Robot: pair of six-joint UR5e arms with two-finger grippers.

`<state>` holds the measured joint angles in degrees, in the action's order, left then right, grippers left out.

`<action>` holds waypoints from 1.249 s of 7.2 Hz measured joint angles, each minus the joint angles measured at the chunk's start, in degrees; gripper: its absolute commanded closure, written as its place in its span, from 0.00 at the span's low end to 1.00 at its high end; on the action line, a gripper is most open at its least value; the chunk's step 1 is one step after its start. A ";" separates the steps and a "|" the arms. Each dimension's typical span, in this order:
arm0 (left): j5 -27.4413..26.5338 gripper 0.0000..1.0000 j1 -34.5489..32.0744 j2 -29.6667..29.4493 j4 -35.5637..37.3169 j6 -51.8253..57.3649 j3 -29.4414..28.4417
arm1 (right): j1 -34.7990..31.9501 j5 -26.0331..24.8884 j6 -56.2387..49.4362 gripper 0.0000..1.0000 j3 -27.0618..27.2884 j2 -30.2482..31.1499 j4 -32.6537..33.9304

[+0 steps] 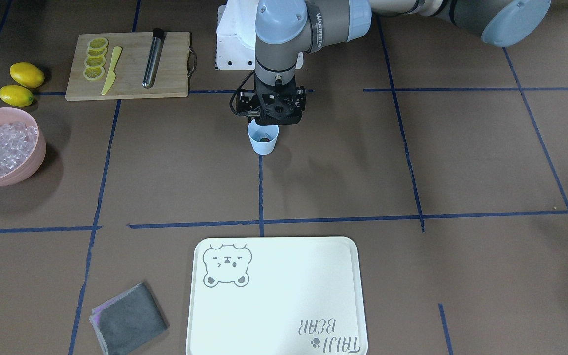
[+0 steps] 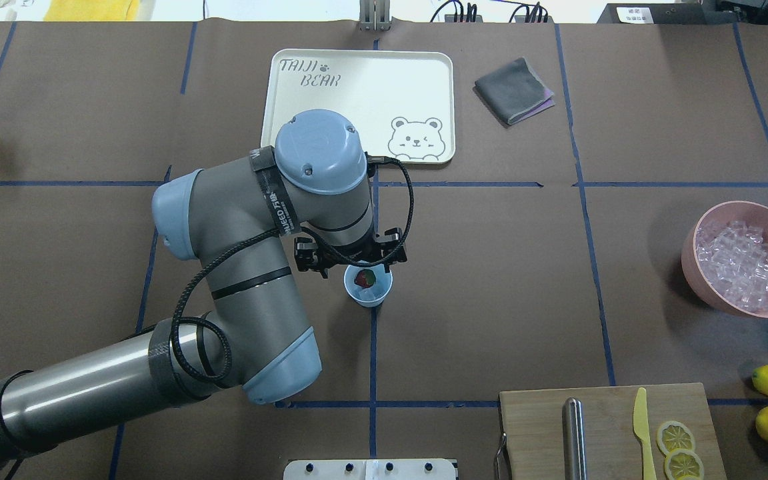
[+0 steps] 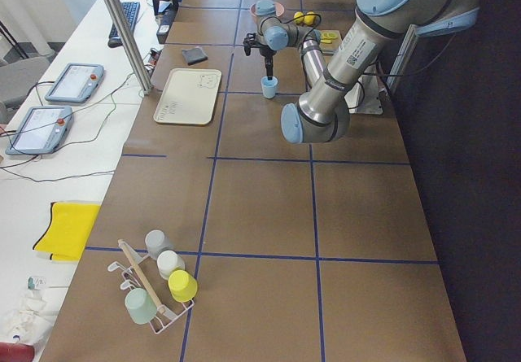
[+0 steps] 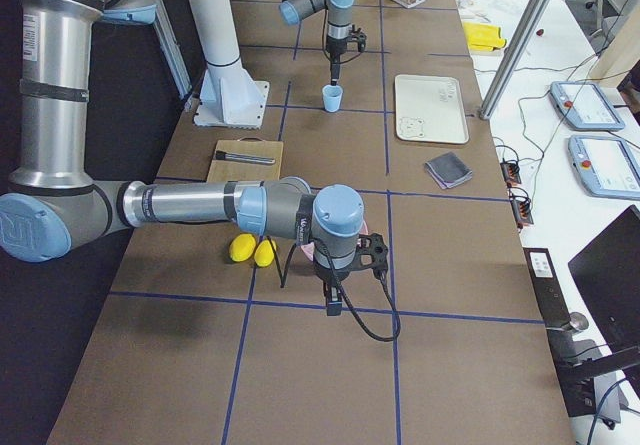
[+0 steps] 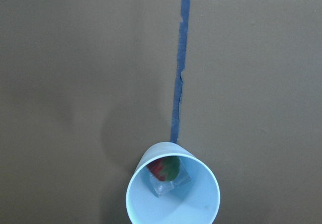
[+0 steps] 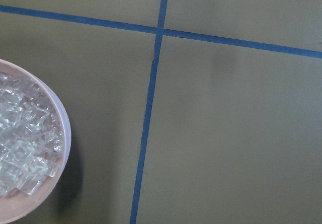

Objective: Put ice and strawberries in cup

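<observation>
From where I stood, the light blue cup [image 1: 263, 139] sat upright on the brown bench [image 1: 363, 172], just above the centre of the front-facing view, right on a strip of blue tape. In the left wrist view it filled the bottom edge of the frame, and inside lay the strawberry [image 5: 163, 167], red with its green cap, resting against one ice cube [image 5: 169, 184] at the bottom. The left claw [image 1: 269, 118] hung straight down directly over the cup's back rim; it stood wide open. The rest of the ice [image 1: 0, 148] was heaped in the pink bowl [image 1: 37, 153] at the left edge of that frame, well apart from the cup. The right claw [image 4: 333, 305] showed only in the right-side view, low in the frame and pointing down near the bowl, and its spread could not be judged. Upper left held a wooden cutting board [image 1: 170, 64] carrying lemon slices [image 1: 95, 58], a yellow knife [image 1: 111, 70] and a metal rod [image 1: 152, 58], with two whole lemons [image 1: 27, 74] beside it. A cream tray [image 1: 274, 296] and a folded grey cloth [image 1: 128, 320] lay along the bottom
</observation>
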<state>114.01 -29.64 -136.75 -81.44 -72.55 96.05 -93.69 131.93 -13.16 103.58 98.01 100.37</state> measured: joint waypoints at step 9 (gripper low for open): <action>15.34 0.00 -42.07 34.43 0.47 65.03 8.62 | 0.09 0.05 0.06 0.00 -0.53 0.58 -0.87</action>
<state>129.34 -71.72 -102.33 -80.96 -7.52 104.67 -93.61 131.98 -13.10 103.05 98.59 99.50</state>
